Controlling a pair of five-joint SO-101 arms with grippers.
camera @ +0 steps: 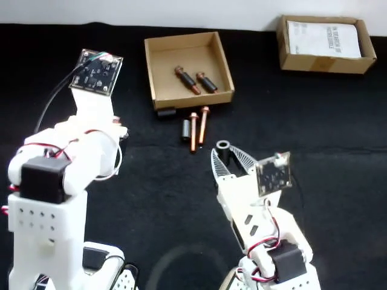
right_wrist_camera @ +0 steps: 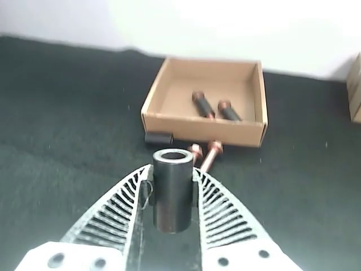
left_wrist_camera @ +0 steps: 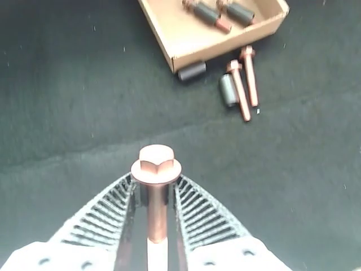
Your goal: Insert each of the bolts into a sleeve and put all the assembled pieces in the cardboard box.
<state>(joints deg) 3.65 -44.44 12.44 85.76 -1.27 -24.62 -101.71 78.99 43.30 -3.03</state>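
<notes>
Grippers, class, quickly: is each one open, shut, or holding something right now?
Left gripper: shut on a copper bolt.
Right gripper: shut on a black sleeve.

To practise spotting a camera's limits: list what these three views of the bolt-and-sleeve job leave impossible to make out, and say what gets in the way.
- Left wrist view: the lower end of the bolt is washed out by glare.
- Left wrist view: the cardboard box and its two assembled pieces are cut off by the frame's edge.
- Right wrist view: the sleeve in the right pincer hides part of two loose bolts behind it.
</notes>
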